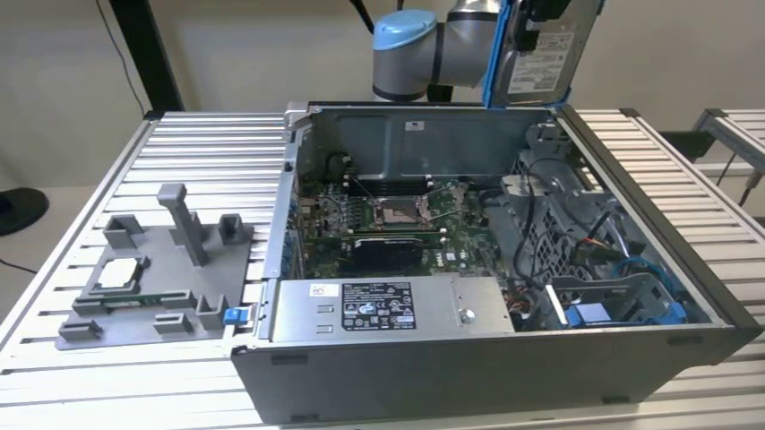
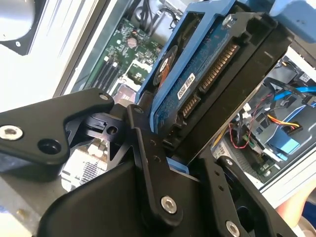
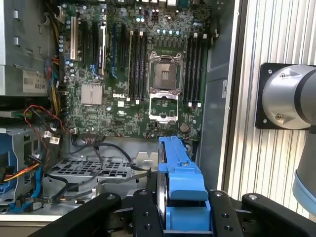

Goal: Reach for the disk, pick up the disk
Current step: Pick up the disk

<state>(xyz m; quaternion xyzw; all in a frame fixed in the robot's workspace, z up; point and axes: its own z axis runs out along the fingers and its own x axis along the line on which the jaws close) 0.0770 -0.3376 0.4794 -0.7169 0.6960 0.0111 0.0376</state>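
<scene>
Black claw (image 2: 185, 148) clamped on flat silver metal disk with blue plastic side rails (image 2: 212, 74), fingers pressing both broad faces. Disk (image 1: 540, 54) held on edge, long axis running out from claw, lifted above open grey computer case (image 1: 502, 349) near rear wall.

Flat silver metal disk (image 1: 540, 54) carries a white printed label and blue plastic side rails; in the second wrist view its underside (image 2: 207, 74) is a blue circuit board. Claw (image 2: 190, 163) is matte black. Arm joint cap (image 1: 404, 31) is light blue, body silver-grey. Open computer case (image 1: 478, 358) is dark grey; motherboard (image 3: 133, 74) green. Ribbed desk (image 1: 179, 134) is pale silver. Plastic fixture (image 1: 156, 278) is grey.
</scene>
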